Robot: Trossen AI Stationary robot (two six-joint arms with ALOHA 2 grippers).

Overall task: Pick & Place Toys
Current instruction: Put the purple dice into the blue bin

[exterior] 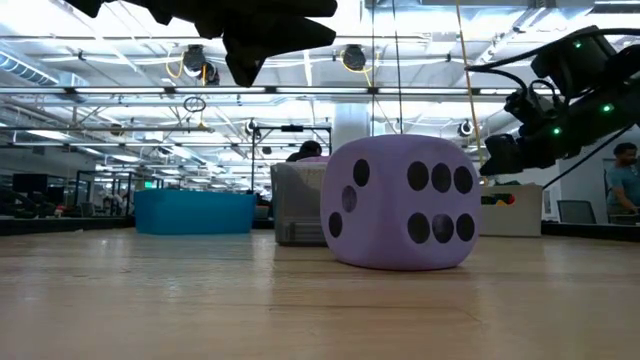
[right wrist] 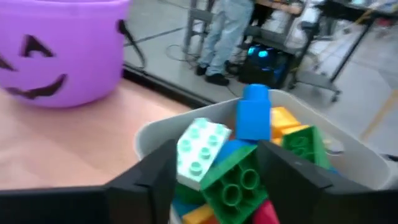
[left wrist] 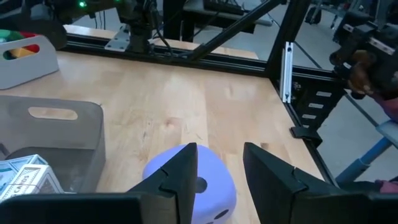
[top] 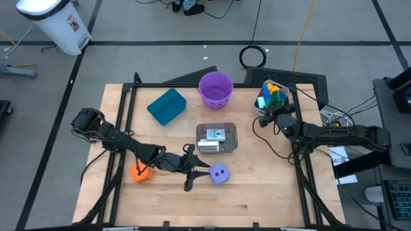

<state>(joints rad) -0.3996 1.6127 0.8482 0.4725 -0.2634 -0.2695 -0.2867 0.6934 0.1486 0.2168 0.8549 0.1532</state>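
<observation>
The purple die [exterior: 402, 203] sits on the counter [exterior: 200, 300] closest in the low view, from above the left gripper [top: 192, 172] hovers just beside it, fingers [left wrist: 180, 177] wide, while the right gripper [right wrist: 214, 171], fingers spread, hangs over the blocks [right wrist: 239, 168] far from the die.

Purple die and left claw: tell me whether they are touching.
Not touching. In the left wrist view the left claw is open above the purple die, and the low view plainly shows a gap.
</observation>
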